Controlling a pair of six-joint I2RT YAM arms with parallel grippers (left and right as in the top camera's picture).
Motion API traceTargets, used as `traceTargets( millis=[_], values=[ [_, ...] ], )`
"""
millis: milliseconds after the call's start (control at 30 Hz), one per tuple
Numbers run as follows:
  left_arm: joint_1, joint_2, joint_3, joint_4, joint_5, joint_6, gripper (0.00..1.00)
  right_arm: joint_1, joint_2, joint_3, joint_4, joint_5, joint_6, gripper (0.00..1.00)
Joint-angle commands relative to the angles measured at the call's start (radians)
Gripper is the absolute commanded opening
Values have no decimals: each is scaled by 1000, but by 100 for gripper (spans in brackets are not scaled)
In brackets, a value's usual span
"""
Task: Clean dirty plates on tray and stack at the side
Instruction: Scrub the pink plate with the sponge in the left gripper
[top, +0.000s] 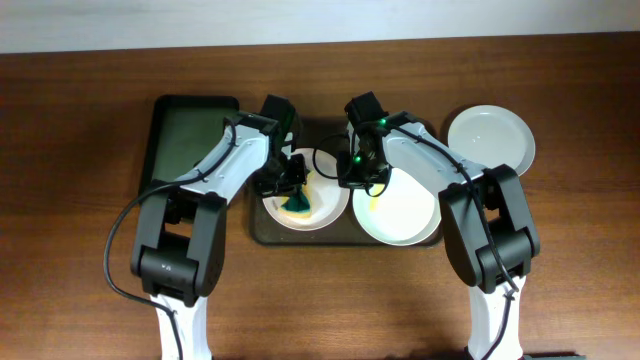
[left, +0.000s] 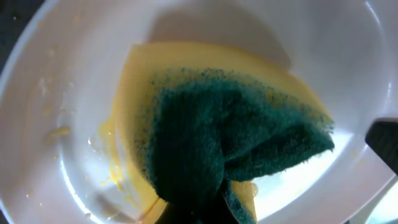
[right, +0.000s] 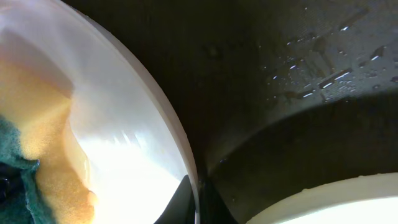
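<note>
Both pairs of jaws are gripping. The left gripper (top: 291, 187) is pinching a folded yellow sponge with a dark green scouring face (left: 236, 137). The right gripper (right: 196, 200) is clamping the rim of the round white shallow plate with yellow smears (left: 68, 81), the one being scrubbed. That plate is lying on the left half of the large flat dark brown-grey tray (top: 265, 232). A second white plate (top: 405, 212) is sitting just beside it on the tray, and a third white plate (top: 490, 137) is resting off the tray on the brown wooden table (top: 90, 200).

To scrub well, the left arm should be sweeping the sponge toward the yellow streaks and crumbs clinging near the plate's left wall, pressing lightly. The right grip should be bracing the rim so the plate is not sliding. The plate's glossy surface is looking wet, and yellow residue is pooling along the sponge's edge.
</note>
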Motion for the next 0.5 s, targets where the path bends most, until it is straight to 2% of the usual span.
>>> traceTargets(
  millis=[0, 67, 167, 467],
  values=[
    [-11, 66, 4, 2, -222, -16, 0, -7, 11, -5, -11, 34, 16, 4],
    [-10, 66, 4, -23, -370, -16, 0, -7, 11, -5, -18, 34, 8, 4],
    [1, 65, 21, -76, -494, -16, 0, -7, 11, -5, -20, 34, 5, 4],
    [49, 64, 314, -289, -488, -16, 0, -7, 11, -5, -13, 34, 5, 4]
  ],
)
